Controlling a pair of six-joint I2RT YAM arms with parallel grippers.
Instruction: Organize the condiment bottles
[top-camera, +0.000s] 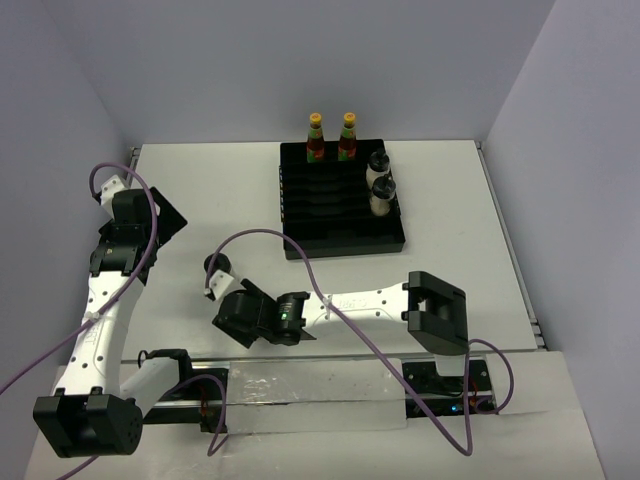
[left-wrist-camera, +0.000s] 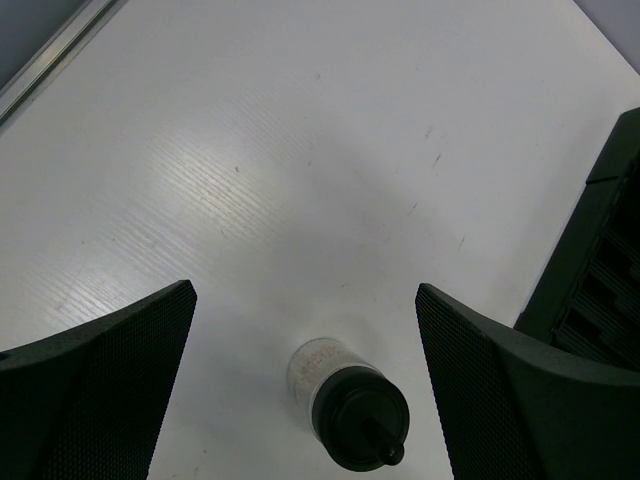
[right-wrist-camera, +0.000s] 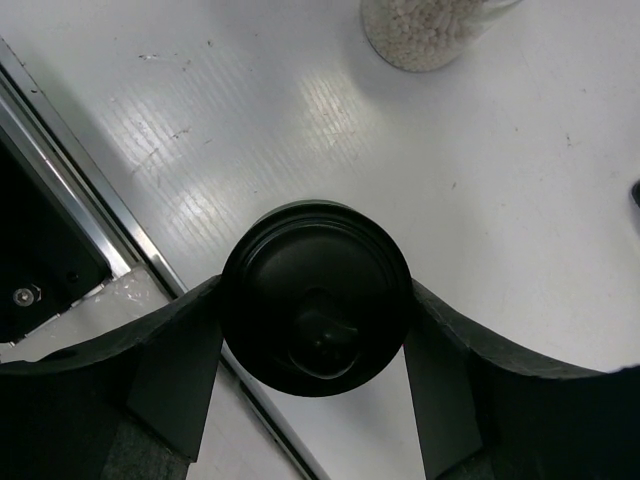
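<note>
Two slim sauce bottles with yellow caps (top-camera: 315, 138) (top-camera: 349, 137) stand at the back of the black slotted tray (top-camera: 340, 245). Two black-lidded jars (top-camera: 377, 165) (top-camera: 383, 193) sit in the tray's right column. My right gripper (right-wrist-camera: 315, 310) (top-camera: 232, 318) points down near the table's front edge. Both of its fingers press the black lid of a jar (right-wrist-camera: 300, 260), which the top view hides. Just beyond stands another jar of white granules (right-wrist-camera: 430, 30) (top-camera: 213, 272) (left-wrist-camera: 345, 395). My left gripper (left-wrist-camera: 303, 300) (top-camera: 165, 222) hangs open above and to the left of that jar, touching nothing.
A metal rail (right-wrist-camera: 90, 220) runs along the table's front edge, close to the gripped jar. The tray's corner (left-wrist-camera: 600, 270) shows at the right of the left wrist view. Purple cables (top-camera: 300, 250) loop over the table near both arms.
</note>
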